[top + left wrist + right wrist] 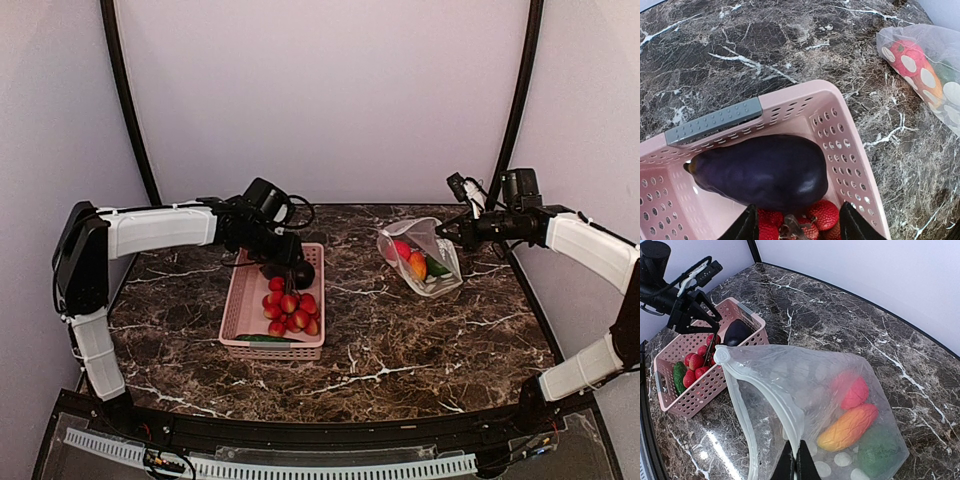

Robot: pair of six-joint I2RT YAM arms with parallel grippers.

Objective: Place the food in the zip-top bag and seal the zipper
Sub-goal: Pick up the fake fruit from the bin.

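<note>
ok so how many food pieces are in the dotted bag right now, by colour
red fruit: 1
orange-red mango: 1
green pepper: 1
total: 3 showing through the zip-top bag

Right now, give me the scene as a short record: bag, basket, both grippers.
zip-top bag: mouth open, unsealed
in bag: red fruit, mango, green piece
pink basket: eggplant, red round fruits, cucumber
left gripper: open, right at the red fruits' stems
right gripper: shut on the bag's edge, holding it up
</note>
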